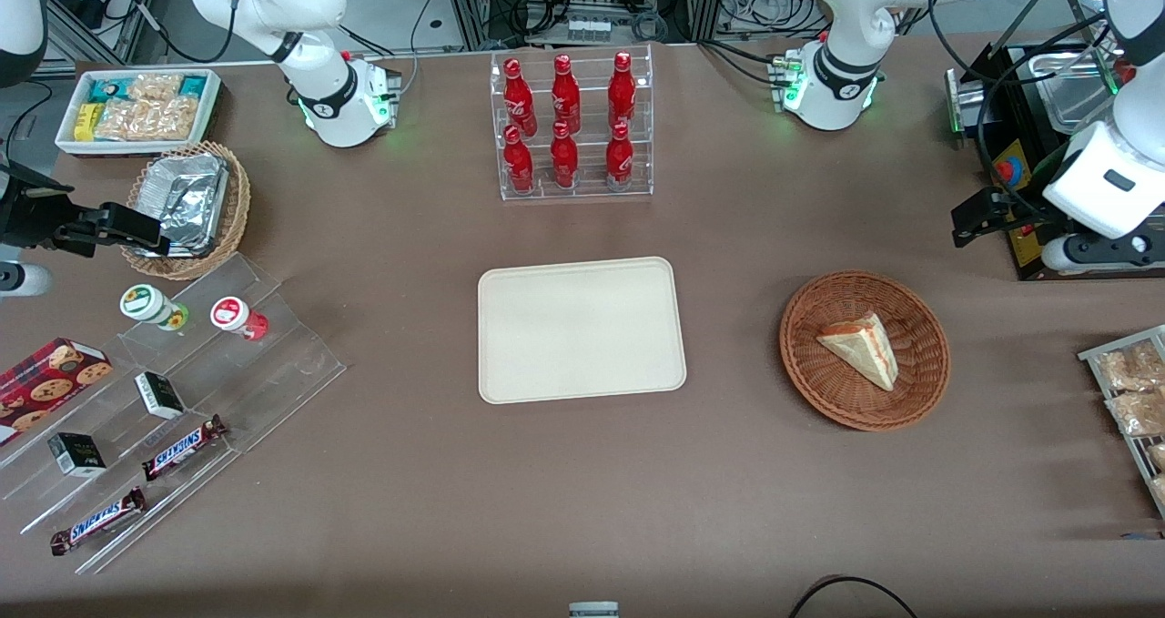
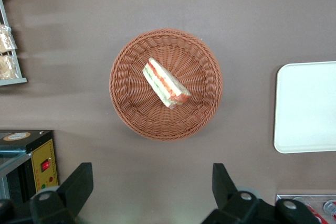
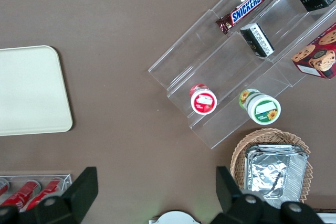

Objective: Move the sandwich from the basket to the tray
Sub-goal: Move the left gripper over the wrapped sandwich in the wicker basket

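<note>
Brown cloth covers the table (image 1: 582,509) in the front view; the sandwich (image 1: 861,349) lies in the basket (image 1: 810,377), well apart from the tray (image 1: 582,329), bare cloth between. A rack of red bottles (image 1: 570,126) stands farther from the camera than the tray. The gripper (image 1: 970,222) hangs toward the working arm's end.

The left wrist view alone shows its fingers (image 2: 79,184) spread wide above the table, and the sandwich's red-and-green filling edge.

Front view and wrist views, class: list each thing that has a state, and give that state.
sandwich: lying in the basket, not gripped
basket: holding the sandwich
tray: nothing on it
gripper: open, holding nothing, up above the table beside the basket
bottles: upright in the rack
</note>
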Controlling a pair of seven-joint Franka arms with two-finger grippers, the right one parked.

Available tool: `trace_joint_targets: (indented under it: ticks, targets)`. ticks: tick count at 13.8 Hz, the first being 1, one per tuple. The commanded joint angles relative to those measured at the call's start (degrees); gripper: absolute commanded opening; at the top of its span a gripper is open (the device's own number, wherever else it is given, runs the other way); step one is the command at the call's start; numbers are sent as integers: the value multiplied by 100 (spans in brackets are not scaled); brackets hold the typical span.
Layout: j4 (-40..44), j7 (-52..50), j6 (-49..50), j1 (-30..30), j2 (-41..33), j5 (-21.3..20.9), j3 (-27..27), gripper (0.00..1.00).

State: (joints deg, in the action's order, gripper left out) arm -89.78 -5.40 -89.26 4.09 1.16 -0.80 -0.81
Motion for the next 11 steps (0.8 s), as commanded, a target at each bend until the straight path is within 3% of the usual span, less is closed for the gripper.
trace_joint_targets:
  ticks: [1, 7, 11]
  targets:
    - [171, 108, 110, 30, 17, -69, 10, 100]
    - [-65, 57, -100, 30, 340, -104, -16, 100]
    - [-952, -101, -1152, 65, 377, -139, -16, 100]
